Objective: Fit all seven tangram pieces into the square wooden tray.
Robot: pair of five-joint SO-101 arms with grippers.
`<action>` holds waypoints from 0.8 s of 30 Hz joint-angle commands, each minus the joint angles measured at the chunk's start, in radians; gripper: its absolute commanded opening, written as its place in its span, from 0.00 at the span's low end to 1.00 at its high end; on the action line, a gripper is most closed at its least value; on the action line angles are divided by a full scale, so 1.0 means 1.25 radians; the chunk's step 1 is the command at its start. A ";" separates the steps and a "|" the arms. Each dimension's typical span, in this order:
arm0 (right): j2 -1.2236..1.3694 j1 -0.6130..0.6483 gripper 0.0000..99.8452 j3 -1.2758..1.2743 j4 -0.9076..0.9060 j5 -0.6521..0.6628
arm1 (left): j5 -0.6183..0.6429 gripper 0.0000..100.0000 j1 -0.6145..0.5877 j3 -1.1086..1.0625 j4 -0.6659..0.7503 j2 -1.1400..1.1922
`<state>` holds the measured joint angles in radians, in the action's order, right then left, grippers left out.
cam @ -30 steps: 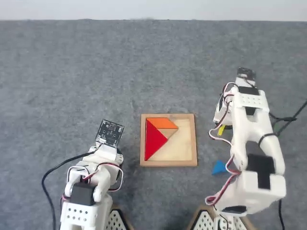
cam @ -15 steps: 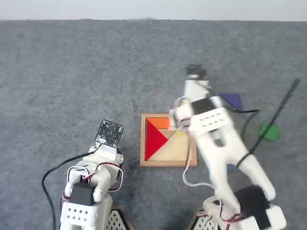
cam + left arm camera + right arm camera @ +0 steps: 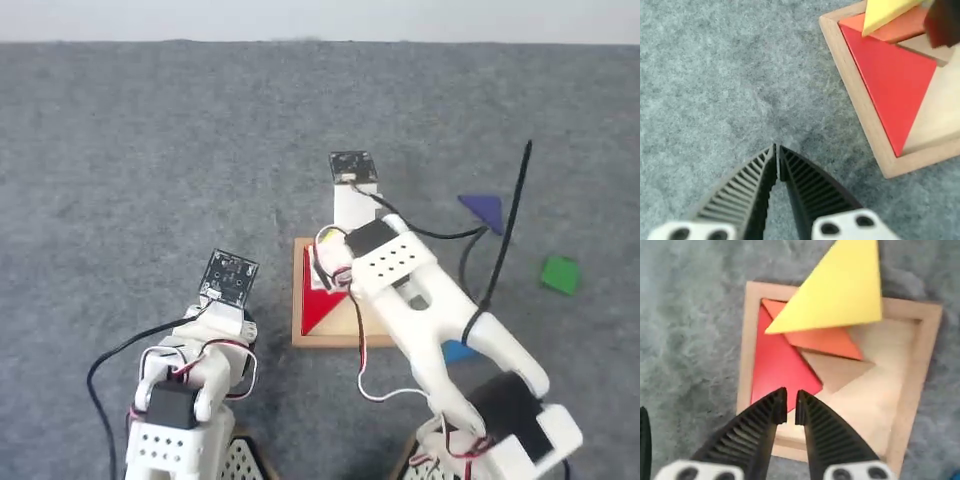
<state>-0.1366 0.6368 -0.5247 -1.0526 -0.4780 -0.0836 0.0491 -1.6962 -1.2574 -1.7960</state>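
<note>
Your right pincer (image 3: pixel 791 392) hangs over the wooden tray (image 3: pixel 920 365) with its fingers only a crack apart and nothing between them. The tips sit above the red triangle (image 3: pixel 777 370), which lies flat in the tray along one side wall.

The yellow triangle (image 3: pixel 840 290) is out past the tips, not in the grip. It overlaps the orange piece (image 3: pixel 827 342) and covers part of the tray's rim on the side away from the pincer, with one corner poking out over the grey mat (image 3: pixel 150 150). Honestly can't tell if it's lying flat or tipped up. The orange piece is tucked into a corner of the tray, touching the red triangle.

Your left pincer (image 3: pixel 776 147) is closed, tips touching, gripping nothing. It's over the mat near the tray's outer wall, with a gap between them.

From the high view, the purple triangle (image 3: pixel 485 208) and green square (image 3: pixel 560 275) are out on the mat on the right arm's side, well apart from the tray. The blue piece (image 3: pixel 458 350) is nearer the tray, half hidden under that arm.
</note>
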 commanded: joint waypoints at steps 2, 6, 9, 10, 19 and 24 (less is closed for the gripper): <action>-0.067 -0.080 0.03 0.028 0.045 -0.006 | 0.004 0.01 -0.004 0.009 -0.004 -0.017; -0.072 -0.131 0.03 0.048 0.100 0.038 | 0.004 0.01 -0.004 0.009 -0.004 -0.017; -0.044 -0.138 0.03 0.102 0.132 0.076 | 0.004 0.01 -0.004 0.009 -0.004 -0.017; -0.024 -0.138 0.03 0.128 0.137 0.086 | 0.004 0.01 -0.004 0.009 -0.004 -0.017; 0.365 -0.153 0.03 0.551 0.018 0.141 | 0.004 0.01 -0.004 0.009 -0.004 -0.017; 0.553 -0.155 0.03 0.793 -0.080 0.150 | 0.004 0.01 -0.004 0.009 -0.004 -0.017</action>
<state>0.4419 0.4526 0.1933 -1.0679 -0.3122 -0.0836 0.0491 -1.6962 -1.2574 -1.7960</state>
